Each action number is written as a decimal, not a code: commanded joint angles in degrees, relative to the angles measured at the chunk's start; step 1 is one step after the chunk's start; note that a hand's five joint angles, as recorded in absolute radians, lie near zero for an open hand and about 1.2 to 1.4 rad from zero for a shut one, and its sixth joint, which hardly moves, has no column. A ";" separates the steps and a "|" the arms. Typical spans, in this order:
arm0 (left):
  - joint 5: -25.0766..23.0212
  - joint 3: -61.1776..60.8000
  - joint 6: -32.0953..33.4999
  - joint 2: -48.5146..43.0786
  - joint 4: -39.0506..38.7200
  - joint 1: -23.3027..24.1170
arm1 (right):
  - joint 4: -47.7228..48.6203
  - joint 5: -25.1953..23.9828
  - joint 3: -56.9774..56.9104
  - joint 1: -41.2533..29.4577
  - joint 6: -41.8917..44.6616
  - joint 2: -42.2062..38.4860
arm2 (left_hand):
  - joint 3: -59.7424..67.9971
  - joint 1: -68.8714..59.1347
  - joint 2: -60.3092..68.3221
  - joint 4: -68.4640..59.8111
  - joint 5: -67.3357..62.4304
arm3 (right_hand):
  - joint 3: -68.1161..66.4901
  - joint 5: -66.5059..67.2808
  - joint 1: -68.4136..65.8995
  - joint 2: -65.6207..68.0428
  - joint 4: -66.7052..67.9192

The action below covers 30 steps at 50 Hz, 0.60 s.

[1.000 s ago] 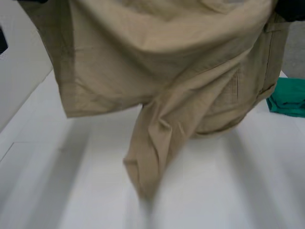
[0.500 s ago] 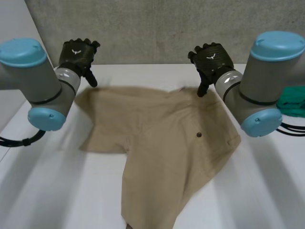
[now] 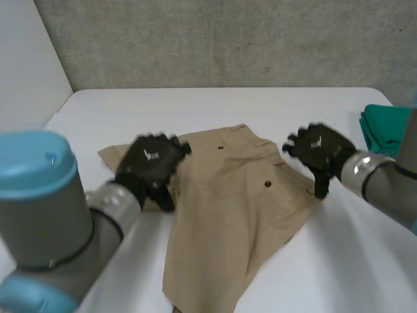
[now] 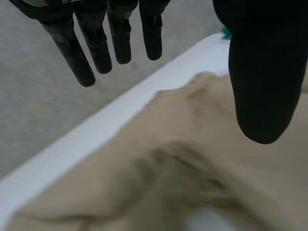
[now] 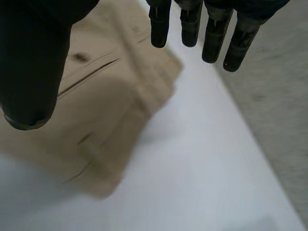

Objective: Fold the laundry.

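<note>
On the white worktop (image 3: 130, 111) a tan garment (image 3: 228, 215) lies spread, roughly flat, buttons up. One long part runs toward the robot.

Left hand (image 3: 151, 166): over the garment's left edge. Its wrist view shows the fingers (image 4: 98, 48) straight and the thumb held apart, with nothing between them and cloth below the palm.

Right hand (image 3: 319, 149): just beside the garment's right edge. Its fingers (image 5: 190, 24) are straight over bare worktop and the thumb is over the cloth. It holds nothing.

Green cloth (image 3: 381, 127): well apart, at the worktop's right side.

Step, as I judge it: the garment is laid out and no fold has been made, so this is flattening and lining up.

Next move likely calls for smoothing the rumpled left part, then taking an edge or corner in each hand and carrying it across evenly.

Unclear:
- The left hand and arm cover the garment's left corner.
- The near end is cut off.
- I cannot tell shorts from trousers.
- I cannot tell whether either hand touches the cloth.
- The right arm partly hides the green cloth.
</note>
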<state>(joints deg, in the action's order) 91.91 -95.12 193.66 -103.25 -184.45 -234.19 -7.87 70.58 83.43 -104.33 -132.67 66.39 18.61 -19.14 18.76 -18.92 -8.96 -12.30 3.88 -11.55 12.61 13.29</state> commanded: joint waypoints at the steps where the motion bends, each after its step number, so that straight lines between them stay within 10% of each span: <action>1: 0.28 -5.07 -8.12 0.95 4.71 5.93 | 1.10 -9.47 9.10 4.56 3.38 0.32 | 5.90 -5.38 5.75 -5.59 -5.55 | -2.49 0.90 -3.24 2.18 1.50; 16: 12.58 -3.84 -11.20 -3.10 2.70 8.49 | 10.33 -13.97 13.95 6.42 2.50 -1.09 | 4.56 -4.04 4.41 -4.25 -4.21 | -8.05 6.46 -8.80 7.73 7.06; 30: 8.73 -1.12 -8.30 -1.95 -0.21 -9.26 | 0.76 -12.39 -5.10 5.98 -13.49 -3.18 | -1.83 2.36 -1.99 2.15 2.19 | -7.03 5.45 -7.79 6.72 6.05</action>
<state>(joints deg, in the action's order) 104.12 -97.88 183.96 -104.95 -184.70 -237.45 -0.85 58.14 89.45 -97.74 -139.92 67.92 17.15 -17.55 17.08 -16.94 -6.50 -16.61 6.71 -13.68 16.45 16.57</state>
